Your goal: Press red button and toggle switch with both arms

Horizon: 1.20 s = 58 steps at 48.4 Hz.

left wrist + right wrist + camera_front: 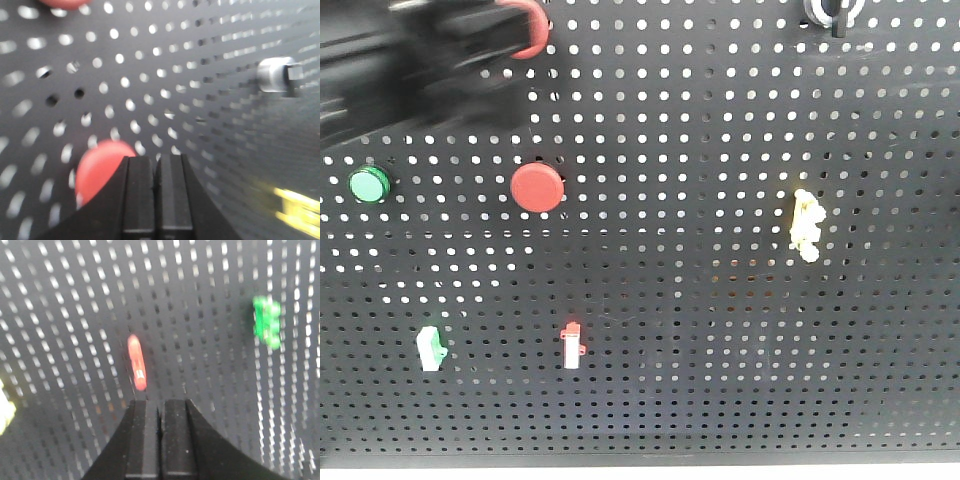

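Worktop (720, 380): black perforated panel that fills all three views and carries every control.
Left arm (410, 70): blurred dark mass at the upper left of the front view, covering the left part of the upper red button (534, 40).
Left gripper (156, 161): jaws clenched on nothing, with only a thin seam between them. The tips point at the worktop, with the red button (102, 167) just to their left. Whether they touch it cannot be told.
Right gripper (161, 405): jaws clenched and empty. The tips sit just below the red toggle switch (136, 362), with a narrow strip of panel between.
Red button: round dome left of centre in the front view, right of the green button (368, 184) and above the red toggle switch.
Upper red button: same colour, at the top edge, straight above the red button.
Green button: round, near the left edge, level with the red button.
Yellow toggle switch (805, 224): pale lever right of centre, well apart from the other controls and slightly lower than the red button.
Metal knob (835, 12): cut by the top edge at the right of the front view. It shows as a silver cylinder in the left wrist view.
Green toggle switch (432, 345): white body with a green cap, lower left.
Red toggle switch: white body with a red cap, in the lower row to the right of the green one. It is a blurred red bar in the right wrist view.
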Tool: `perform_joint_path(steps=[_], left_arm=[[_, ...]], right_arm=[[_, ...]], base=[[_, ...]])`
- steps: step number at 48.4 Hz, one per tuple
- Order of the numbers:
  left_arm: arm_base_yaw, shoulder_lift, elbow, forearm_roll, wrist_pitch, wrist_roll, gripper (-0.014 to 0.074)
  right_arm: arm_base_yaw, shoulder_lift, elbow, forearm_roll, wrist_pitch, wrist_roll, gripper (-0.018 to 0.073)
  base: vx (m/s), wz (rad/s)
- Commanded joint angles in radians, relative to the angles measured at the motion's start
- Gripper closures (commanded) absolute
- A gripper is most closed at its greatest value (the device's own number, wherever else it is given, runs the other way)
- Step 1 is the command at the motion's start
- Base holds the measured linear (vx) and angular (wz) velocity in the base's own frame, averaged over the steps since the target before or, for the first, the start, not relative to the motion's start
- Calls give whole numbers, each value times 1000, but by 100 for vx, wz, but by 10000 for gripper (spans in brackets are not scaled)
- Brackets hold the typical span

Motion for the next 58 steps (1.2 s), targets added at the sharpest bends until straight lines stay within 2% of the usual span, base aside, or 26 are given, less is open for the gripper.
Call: perform_joint_path(steps=[1, 7, 16, 25, 29, 32, 36, 43, 48, 54, 58], left_arm=[[29, 31, -90, 1, -40, -2, 594], [59, 74, -139, -4, -2, -36, 594], [66, 54, -145, -4, 28, -56, 594], [48, -8, -136, -14, 141, -56, 594], [35, -62, -79, -13, 144, -53, 594], [22, -123, 4, -11, 114, -51, 594], [14, -226, 155, -12, 53, -51, 594], [13, -422, 439, -14, -19, -80, 594], [13, -561, 629, -14, -38, -115, 594], [13, -727, 818, -14, -51, -140, 594], [13, -813, 900, -14, -52, -161, 594]], right_arm=[[-2, 14, -33, -4, -60, -9, 562], [-2, 14, -33, -4, -61, -9, 562], [-2, 14, -33, 2, -61, -9, 562], [-2, 14, -33, 80, -51, -10, 562], [-2, 14, -33, 122, -50, -32, 562], [-2, 14, -33, 166, -51, -100, 562], [-2, 14, -33, 265, -51, -255, 562], [-2, 18, -33, 549, -27, -601, 562], [-2, 40, -33, 760, -10, -811, 562], [-2, 104, -51, 1025, 4, -998, 562], [-2, 175, -107, 1149, 51, -1104, 562]], base=[[0, 0], [0, 0], [0, 0], [0, 0], [0, 0], [0, 0], [0, 0], [0, 0], [0, 0], [0, 0], [0, 0]])
